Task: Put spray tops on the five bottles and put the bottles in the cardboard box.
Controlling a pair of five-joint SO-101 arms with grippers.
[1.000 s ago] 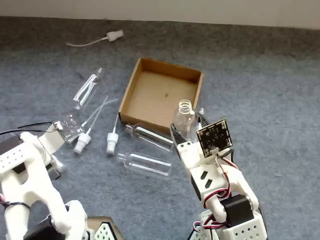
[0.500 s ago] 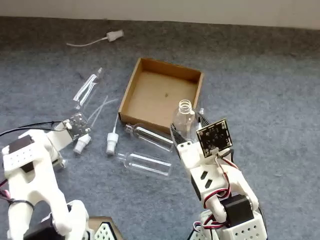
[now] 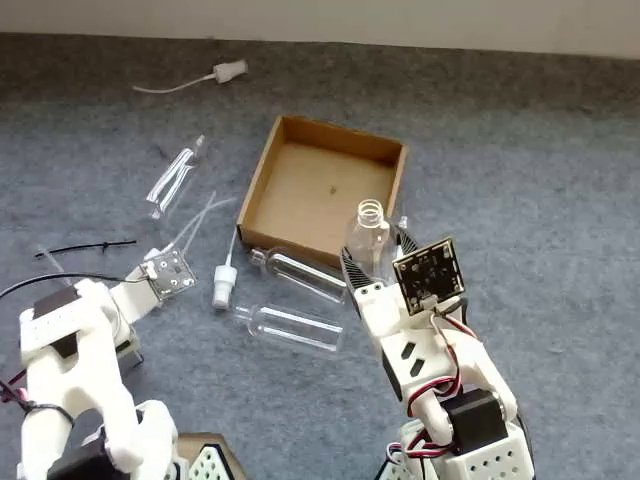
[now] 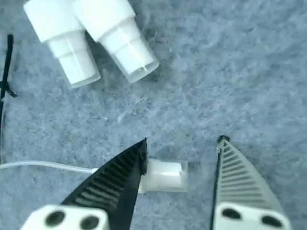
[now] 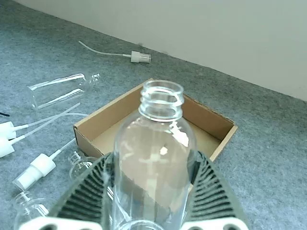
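Left hand [image 4: 183,141] hangs open over spray top [image 4: 165,175].

The grey, carpet-like surface [image 3: 540,160] carries an open cardboard box [image 3: 262,190] at the upper middle of the high view. A spray top [image 3: 228,70] with its tube lies at the upper left, and a clear bottle [image 3: 172,178] lies on its side left of the box. A second bottle [image 3: 300,273] lies just below the box, with a third bottle [image 3: 290,327] below that. Another spray top [image 3: 224,283] lies to their left, and a black tie [image 3: 85,247] lies farther left.
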